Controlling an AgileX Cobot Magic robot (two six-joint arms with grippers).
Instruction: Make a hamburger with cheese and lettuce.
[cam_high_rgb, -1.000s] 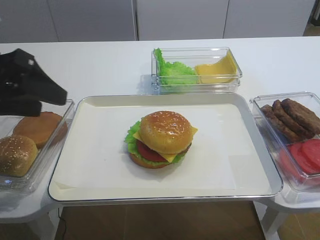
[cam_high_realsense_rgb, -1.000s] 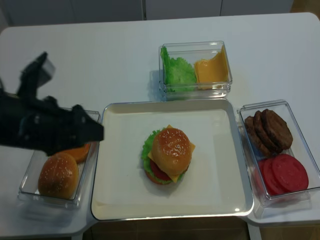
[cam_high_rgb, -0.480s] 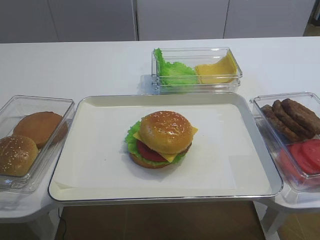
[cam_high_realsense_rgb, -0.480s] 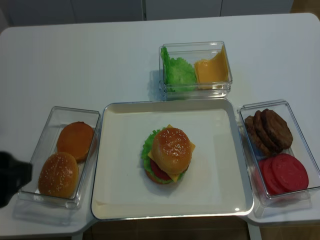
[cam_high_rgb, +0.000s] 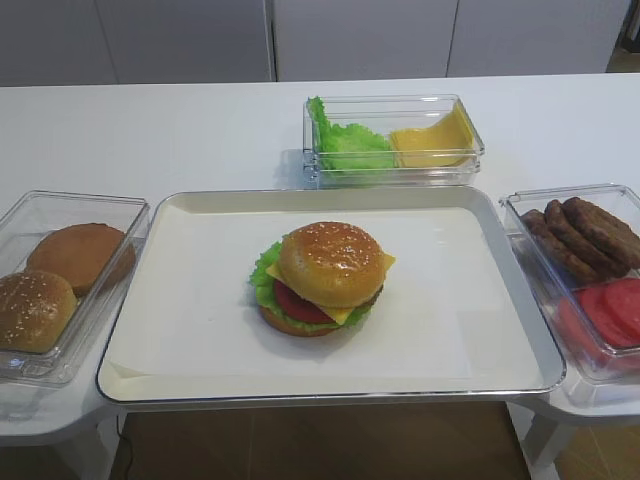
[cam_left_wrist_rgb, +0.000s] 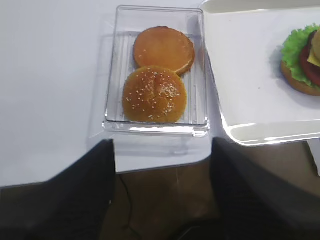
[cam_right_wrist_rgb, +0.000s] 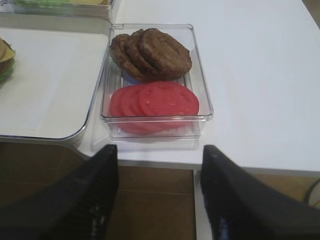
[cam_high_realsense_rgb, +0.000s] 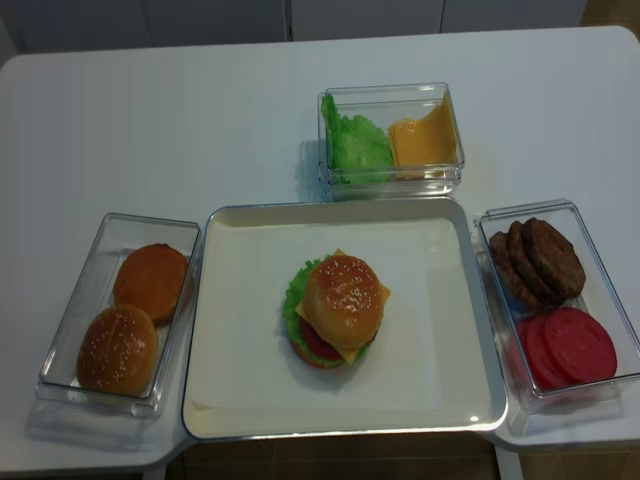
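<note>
The hamburger (cam_high_rgb: 326, 276) (cam_high_realsense_rgb: 338, 308) stands whole in the middle of the white tray (cam_high_rgb: 180, 310) (cam_high_realsense_rgb: 240, 350), with its sesame dome on top. Its cheese (cam_high_rgb: 386, 263) (cam_high_realsense_rgb: 381, 293) shows yellow corners under the dome. The lettuce (cam_high_rgb: 264, 277) (cam_high_realsense_rgb: 292, 302) frills out on the left side. No gripper touches it, and neither arm appears in the two high views. In the left wrist view my left gripper (cam_left_wrist_rgb: 162, 150) hangs open and empty off the table's front edge, before the bun box. My right gripper (cam_right_wrist_rgb: 159, 152) is open and empty off the front edge, near the patty box.
A clear box of loose buns (cam_high_rgb: 60, 280) (cam_high_realsense_rgb: 120, 310) (cam_left_wrist_rgb: 155, 65) sits left of the tray. A box with patties and tomato slices (cam_high_rgb: 590, 270) (cam_high_realsense_rgb: 550, 300) (cam_right_wrist_rgb: 152, 75) sits right. Behind the tray is a box of loose lettuce and spare cheese (cam_high_rgb: 390, 140) (cam_high_realsense_rgb: 390, 135).
The left arm, over the bun box a second ago, has drawn back toward me and out of both high views. The hamburger has not moved.
</note>
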